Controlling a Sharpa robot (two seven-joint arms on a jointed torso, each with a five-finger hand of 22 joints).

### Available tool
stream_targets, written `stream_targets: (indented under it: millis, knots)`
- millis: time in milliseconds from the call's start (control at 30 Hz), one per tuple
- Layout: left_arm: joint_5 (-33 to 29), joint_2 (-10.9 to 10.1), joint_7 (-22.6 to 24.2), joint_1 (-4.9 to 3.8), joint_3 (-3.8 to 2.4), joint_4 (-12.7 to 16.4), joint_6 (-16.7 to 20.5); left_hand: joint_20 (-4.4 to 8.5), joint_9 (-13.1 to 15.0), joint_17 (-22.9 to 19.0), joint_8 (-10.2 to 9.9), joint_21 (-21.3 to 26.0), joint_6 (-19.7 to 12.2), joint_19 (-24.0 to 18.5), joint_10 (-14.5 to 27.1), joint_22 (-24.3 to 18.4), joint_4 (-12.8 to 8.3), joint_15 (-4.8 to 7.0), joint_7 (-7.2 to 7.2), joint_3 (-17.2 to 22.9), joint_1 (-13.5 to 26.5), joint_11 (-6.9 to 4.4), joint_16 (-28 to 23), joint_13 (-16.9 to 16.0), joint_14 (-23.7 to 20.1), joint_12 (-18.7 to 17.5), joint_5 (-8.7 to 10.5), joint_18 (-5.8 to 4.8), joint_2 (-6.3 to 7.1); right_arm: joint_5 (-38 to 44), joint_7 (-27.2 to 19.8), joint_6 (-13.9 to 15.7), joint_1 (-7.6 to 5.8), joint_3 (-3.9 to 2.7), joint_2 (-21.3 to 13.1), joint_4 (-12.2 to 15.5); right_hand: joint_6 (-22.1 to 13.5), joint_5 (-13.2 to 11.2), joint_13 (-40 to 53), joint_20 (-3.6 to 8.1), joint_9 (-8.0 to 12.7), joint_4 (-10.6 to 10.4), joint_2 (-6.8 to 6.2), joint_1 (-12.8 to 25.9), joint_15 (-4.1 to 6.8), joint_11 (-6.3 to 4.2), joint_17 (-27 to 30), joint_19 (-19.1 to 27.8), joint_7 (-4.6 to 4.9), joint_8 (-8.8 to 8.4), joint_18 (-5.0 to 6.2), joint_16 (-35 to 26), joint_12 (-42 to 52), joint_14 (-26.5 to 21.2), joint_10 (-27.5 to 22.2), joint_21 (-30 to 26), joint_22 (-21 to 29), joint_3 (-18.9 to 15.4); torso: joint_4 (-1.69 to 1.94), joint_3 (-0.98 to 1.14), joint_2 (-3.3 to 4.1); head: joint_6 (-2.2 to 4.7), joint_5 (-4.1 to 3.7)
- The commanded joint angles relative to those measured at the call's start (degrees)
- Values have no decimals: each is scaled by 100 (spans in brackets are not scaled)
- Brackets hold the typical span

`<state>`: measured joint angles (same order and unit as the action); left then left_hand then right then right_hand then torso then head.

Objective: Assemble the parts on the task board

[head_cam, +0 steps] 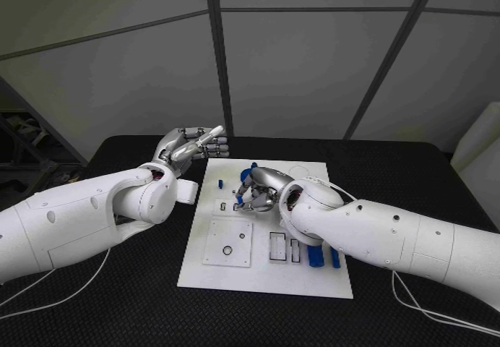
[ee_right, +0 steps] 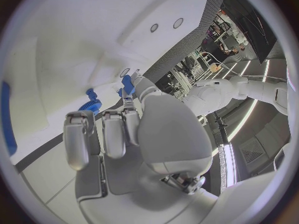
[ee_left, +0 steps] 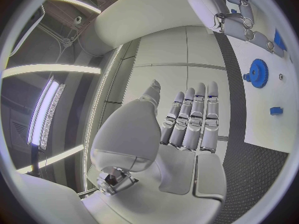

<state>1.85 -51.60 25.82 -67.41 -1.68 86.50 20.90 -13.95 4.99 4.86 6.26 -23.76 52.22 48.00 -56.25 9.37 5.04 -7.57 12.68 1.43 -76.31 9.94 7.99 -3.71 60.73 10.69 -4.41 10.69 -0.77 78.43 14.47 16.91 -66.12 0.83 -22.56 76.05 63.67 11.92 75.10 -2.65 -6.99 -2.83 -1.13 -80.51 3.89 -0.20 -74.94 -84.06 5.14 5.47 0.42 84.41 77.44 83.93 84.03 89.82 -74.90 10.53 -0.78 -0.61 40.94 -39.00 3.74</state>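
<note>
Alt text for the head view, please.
The right hand is over the middle of the white task board, fingers curled at a small blue part. The left hand is raised, empty, beside the board's far left corner.

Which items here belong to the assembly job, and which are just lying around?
Job:
- task board
- blue gear, right hand beside it
- blue bars at the board's near edge
- small blue block

Lying about:
- white cables on the black table
- left hand, raised, empty

Dim scene, bright ceiling strips.
You get soft, even light on the task board [head_cam: 266, 278]; both wrist views bow straight edges, and strip lights [ee_left: 47, 70] glare there.
</note>
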Motion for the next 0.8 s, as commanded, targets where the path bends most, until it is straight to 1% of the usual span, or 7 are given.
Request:
stream_targets:
  millis: [33,233,667,800]
  knots:
    - [19,8,19,-11,-7,1,-74,16,3,-4,-28,28,30,-32,-41,-8,-38,-16,1,5,4,-1,-32,-5,44,-40,18,-32,-61,136,48,-137,-4,30,5,-9,90,27,558,28,-188,36,109,-62,17,10,-389,-594,-64,3,-42,-28,-30,362,-15,18,-1510,-6,-2,-1,0,-17,0]
    - [19,13,18,-11,-6,-2,-78,16,3,-4,-28,28,30,-32,-41,-8,-38,-16,1,5,4,-1,-32,-5,44,-40,18,-32,-61,201,87,-190,5,60,8,-33,90,27,558,28,-188,36,109,-62,17,10,-389,-594,-64,3,-42,-28,-30,362,-15,18,-1510,-6,1,2,4,-35,6]
    - [19,18,16,-11,-6,-9,-81,16,3,-5,-32,27,35,-32,-46,-10,-44,-15,-1,0,9,-3,-37,-4,46,-45,25,-32,-64,301,130,-243,36,71,40,-106,85,29,554,25,-191,38,102,-42,13,15,-386,-594,-60,-8,-42,-31,-36,361,-19,18,-1510,-11,0,2,6,-68,13]
    - [19,15,14,-11,-6,-11,-77,16,3,-5,-32,27,35,-32,-46,-10,-44,-15,-1,0,9,-3,-37,-4,46,-45,25,-32,-64,332,156,-285,41,71,36,-110,54,32,539,18,-192,48,78,0,5,26,-379,-594,-46,-43,-42,-37,-61,360,-33,18,-1510,-21,-3,2,3,-80,14]
